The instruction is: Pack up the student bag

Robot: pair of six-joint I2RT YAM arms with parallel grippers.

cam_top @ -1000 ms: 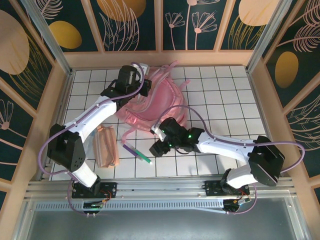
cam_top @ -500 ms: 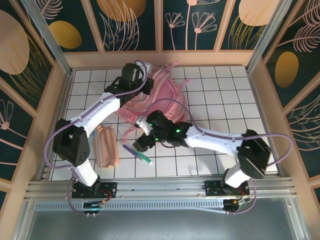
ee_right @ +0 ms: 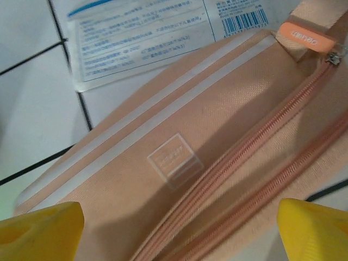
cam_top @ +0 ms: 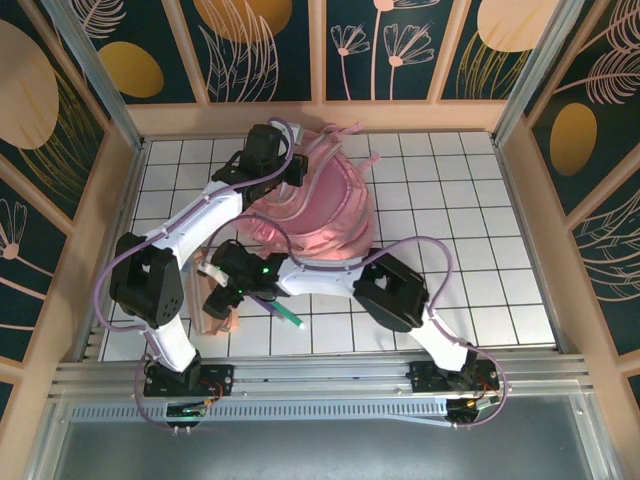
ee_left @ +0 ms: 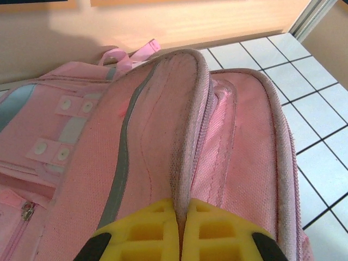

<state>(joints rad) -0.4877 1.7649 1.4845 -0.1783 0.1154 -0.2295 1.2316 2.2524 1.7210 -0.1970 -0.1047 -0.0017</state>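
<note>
White gridded tabletop (cam_top: 450, 200), dark leaf-patterned wall panels (cam_top: 390, 50), pale wooden frame (cam_top: 320, 115).

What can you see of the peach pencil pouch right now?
The pencil pouch is peach woven fabric with two pale stripes, a small square patch, a pink zipper and an orange tab. It lies flat on the white tiled table, its edge against a printed label sheet, with the open right gripper over it.

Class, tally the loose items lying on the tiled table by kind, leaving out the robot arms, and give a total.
Pink backpack: 1
Peach pencil pouch: 1
Pens: 2
Printed sheet: 1
Total: 5
</note>
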